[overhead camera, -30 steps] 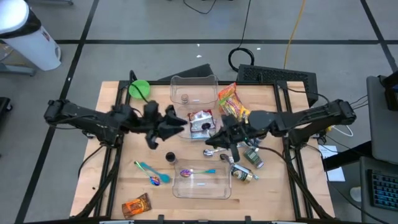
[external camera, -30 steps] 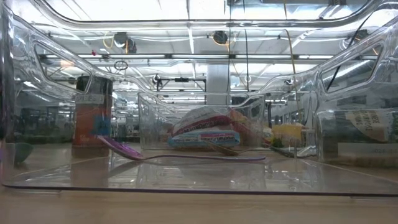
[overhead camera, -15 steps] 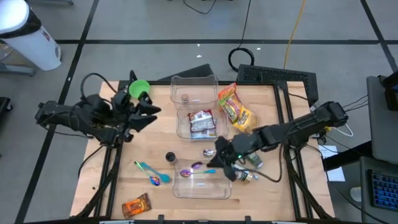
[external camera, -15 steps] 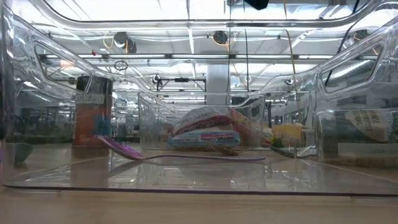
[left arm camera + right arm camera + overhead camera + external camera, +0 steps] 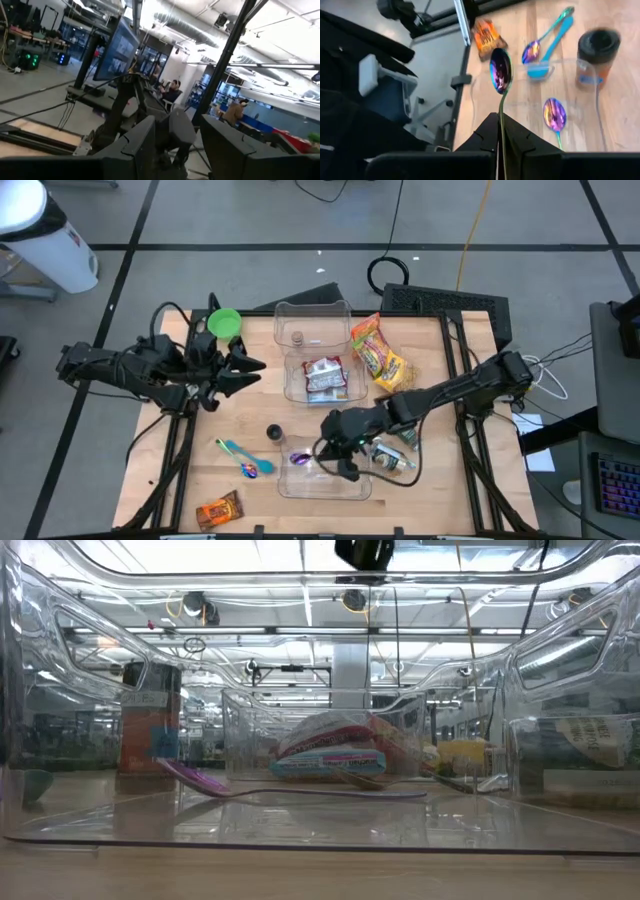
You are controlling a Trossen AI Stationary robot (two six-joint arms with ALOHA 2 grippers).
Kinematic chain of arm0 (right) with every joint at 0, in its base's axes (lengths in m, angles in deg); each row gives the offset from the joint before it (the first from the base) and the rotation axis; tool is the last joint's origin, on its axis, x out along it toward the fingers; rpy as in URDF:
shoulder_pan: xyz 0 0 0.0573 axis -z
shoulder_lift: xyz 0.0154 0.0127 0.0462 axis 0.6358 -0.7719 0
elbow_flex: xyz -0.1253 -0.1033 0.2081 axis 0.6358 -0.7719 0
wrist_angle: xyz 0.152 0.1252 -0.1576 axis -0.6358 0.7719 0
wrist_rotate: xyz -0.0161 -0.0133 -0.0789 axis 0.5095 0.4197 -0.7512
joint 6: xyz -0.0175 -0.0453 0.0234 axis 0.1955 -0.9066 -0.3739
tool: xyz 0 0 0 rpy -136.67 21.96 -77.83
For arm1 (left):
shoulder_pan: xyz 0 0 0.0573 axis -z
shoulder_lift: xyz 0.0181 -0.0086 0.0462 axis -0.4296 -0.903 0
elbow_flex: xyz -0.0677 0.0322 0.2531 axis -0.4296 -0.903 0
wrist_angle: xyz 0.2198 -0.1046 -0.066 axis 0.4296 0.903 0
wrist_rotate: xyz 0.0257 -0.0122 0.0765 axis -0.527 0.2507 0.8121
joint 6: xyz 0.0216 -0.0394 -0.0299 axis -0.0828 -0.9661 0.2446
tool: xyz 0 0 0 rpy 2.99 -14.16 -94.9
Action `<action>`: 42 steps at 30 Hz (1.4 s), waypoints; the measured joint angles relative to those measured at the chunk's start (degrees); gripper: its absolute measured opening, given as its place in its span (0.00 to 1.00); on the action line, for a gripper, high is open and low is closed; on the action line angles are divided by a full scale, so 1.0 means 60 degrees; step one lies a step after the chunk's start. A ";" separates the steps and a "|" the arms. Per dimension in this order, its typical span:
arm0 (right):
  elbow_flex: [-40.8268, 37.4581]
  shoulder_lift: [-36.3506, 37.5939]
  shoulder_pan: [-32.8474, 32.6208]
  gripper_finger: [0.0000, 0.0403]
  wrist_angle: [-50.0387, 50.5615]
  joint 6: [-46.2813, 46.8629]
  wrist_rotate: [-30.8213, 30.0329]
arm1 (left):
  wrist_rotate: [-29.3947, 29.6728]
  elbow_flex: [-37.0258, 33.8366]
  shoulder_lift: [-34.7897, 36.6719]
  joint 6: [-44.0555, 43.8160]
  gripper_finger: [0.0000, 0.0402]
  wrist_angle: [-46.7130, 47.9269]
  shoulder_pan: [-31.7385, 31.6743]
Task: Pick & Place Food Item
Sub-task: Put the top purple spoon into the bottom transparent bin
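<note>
Only the right wrist view shows the right gripper [image 5: 499, 131] clenching a spoon [image 5: 500, 70]; it has moved over the tub [image 5: 322, 476]; left gripper [image 5: 243, 372] empty, fingers apart.

snack packet [image 5: 324, 378] flat, inside clear bin [image 5: 288, 370]

Three clear bins sit mid-table: the middle bin [image 5: 313, 340] holds a food packet [image 5: 325, 378], the near bin [image 5: 322, 475] apparently a spoon [image 5: 300, 458]. Another packet [image 5: 376, 352] lies right of the middle bin.
</note>
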State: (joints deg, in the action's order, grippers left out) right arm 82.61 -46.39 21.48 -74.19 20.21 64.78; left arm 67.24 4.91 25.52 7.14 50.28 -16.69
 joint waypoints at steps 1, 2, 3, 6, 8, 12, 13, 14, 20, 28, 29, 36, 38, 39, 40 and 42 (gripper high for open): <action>0.0000 -0.0167 -0.0002 0.00 -0.0037 0.0071 0.0002 | -0.0029 0.0000 0.0005 0.0007 0.41 0.0057 0.0000; 0.0000 -0.0331 0.0000 0.00 -0.0013 0.0145 0.0002 | -0.0065 0.0000 0.0007 0.0010 0.41 0.0144 0.0000; 0.0000 -0.0474 -0.0001 0.00 0.0030 0.0228 0.0000 | -0.0068 0.0000 0.0007 0.0005 0.41 0.0265 0.0000; 0.0000 -0.0871 0.0000 0.00 -0.0182 0.0427 -0.0013 | -0.0068 0.0000 0.0004 -0.0001 0.41 0.0657 0.0000; 0.0004 -0.1081 0.0000 0.00 -0.0222 0.0550 -0.0049 | -0.0068 0.0000 0.0004 -0.0028 0.41 0.0924 0.0000; 0.0004 -0.1574 -0.0004 0.00 -0.0291 0.0850 -0.0491 | -0.0067 0.0000 0.0000 -0.0238 0.41 0.1356 0.0000; 0.0004 -0.1686 -0.0017 0.00 -0.0337 0.0918 -0.0568 | -0.0067 0.0000 0.0000 -0.0248 0.41 0.1434 0.0000; 0.0002 -0.1788 -0.0022 0.00 -0.0402 0.0979 -0.0577 | -0.0062 0.0000 0.0003 -0.0253 0.41 0.1503 0.0000; -0.0013 -0.2210 -0.0018 0.00 -0.0833 0.1218 -0.0779 | 0.0173 0.0000 0.0001 -0.0254 0.41 0.1633 0.0000; -0.0522 -0.2213 0.0160 0.00 -0.0797 0.1823 -0.1891 | 0.0176 0.0000 0.0000 -0.0288 0.41 0.1657 0.0000; -0.0537 -0.2214 0.0127 0.00 -0.0795 0.1836 -0.2020 | 0.0176 0.0000 0.0000 -0.0293 0.41 0.1657 0.0000; -0.0719 -0.2197 -0.0333 0.00 -0.0827 0.2213 -0.3307 | 0.0184 0.0000 0.0000 -0.0285 0.41 0.1680 0.0000; -0.0712 -0.2271 -0.0365 0.00 -0.0925 0.2228 -0.3344 | 0.0188 -0.0004 0.0000 -0.0285 0.41 0.1705 0.0000; -0.0699 -0.2354 -0.0383 0.00 -0.0986 0.2296 -0.3347 | 0.0223 -0.0004 0.0000 -0.0285 0.41 0.1718 0.0000; -0.0699 -0.2462 -0.0414 0.00 -0.0979 0.2332 -0.3340 | 0.0297 -0.0004 0.0000 -0.0285 0.41 0.1739 0.0000; -0.0735 -0.2572 -0.0486 0.00 -0.0835 0.2363 -0.3364 | 0.0482 -0.0004 -0.0065 -0.0285 0.41 0.1731 0.0003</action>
State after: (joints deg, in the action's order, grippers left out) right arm 78.20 -61.83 18.56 -79.20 34.39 44.59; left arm 70.13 4.89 25.13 5.43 60.66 -16.67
